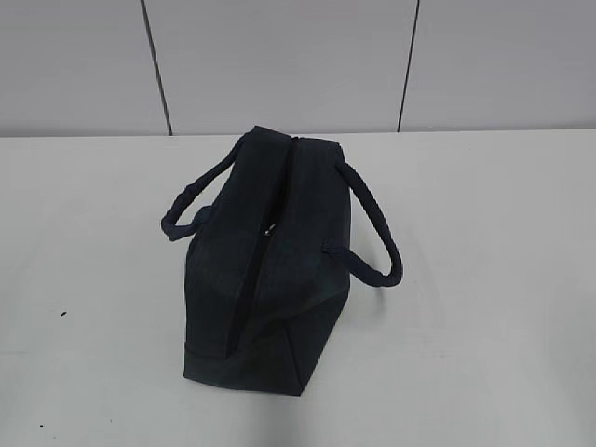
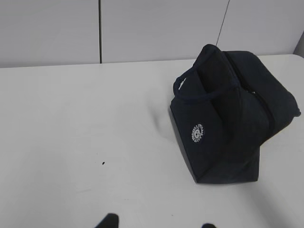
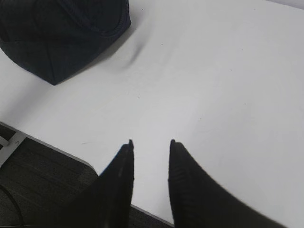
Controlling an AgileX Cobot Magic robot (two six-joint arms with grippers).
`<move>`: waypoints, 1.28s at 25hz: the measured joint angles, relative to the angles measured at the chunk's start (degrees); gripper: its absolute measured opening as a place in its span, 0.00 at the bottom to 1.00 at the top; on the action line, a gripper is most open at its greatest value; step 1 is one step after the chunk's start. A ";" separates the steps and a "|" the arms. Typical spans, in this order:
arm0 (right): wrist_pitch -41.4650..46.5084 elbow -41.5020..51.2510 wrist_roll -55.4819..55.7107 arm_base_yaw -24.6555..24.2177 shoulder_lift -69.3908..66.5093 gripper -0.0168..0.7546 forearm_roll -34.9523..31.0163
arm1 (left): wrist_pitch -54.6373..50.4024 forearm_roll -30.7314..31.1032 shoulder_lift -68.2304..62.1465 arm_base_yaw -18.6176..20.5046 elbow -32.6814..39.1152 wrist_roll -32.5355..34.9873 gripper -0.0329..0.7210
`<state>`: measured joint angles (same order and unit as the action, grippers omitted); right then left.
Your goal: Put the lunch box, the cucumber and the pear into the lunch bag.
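Lunch bag (image 1: 270, 270): stood in the middle of the white table (image 1: 484, 279), dark navy, its long top seam running away from the exterior camera; the top looked closed along most of the seam.
Handles: one loop hung out on each side of the bag; the left handle (image 1: 191, 205) and the right handle (image 1: 372, 233) both drooped toward the table.
Logo (image 2: 198, 133): a small round white print on the side wall seen in the left wrist view.
Left gripper (image 2: 156, 223): only two dark fingertips showed at the bottom edge, set apart, with nothing between them; it was well apart from the bag.
Right gripper (image 3: 151, 145): its two black fingers stood apart with bare table between them, released, holding nothing, over the near table edge, the bag away at upper left.
Lunch box, cucumber, pear: not seen in any view.
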<state>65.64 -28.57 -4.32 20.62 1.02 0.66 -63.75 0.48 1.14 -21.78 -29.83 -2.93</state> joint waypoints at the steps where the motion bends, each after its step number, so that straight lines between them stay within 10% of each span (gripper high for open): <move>1: 0.00 0.00 0.00 0.00 0.00 0.29 0.00 | 0.05 -0.12 0.00 0.00 0.00 0.00 0.48; 16: 0.00 0.00 0.37 -0.01 0.00 0.29 0.11 | 0.15 -0.48 0.00 0.87 0.06 0.00 0.44; 25: 0.00 0.00 0.37 -18.26 0.00 0.29 0.42 | 0.21 -0.48 0.00 19.68 0.06 0.00 0.43; 32: 0.00 0.00 0.37 -20.12 0.00 0.29 0.46 | 0.21 -0.48 0.00 21.02 0.06 0.00 0.40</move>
<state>65.64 -28.57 -3.95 0.50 1.02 1.12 -63.54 0.00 1.14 -0.76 -29.77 -2.93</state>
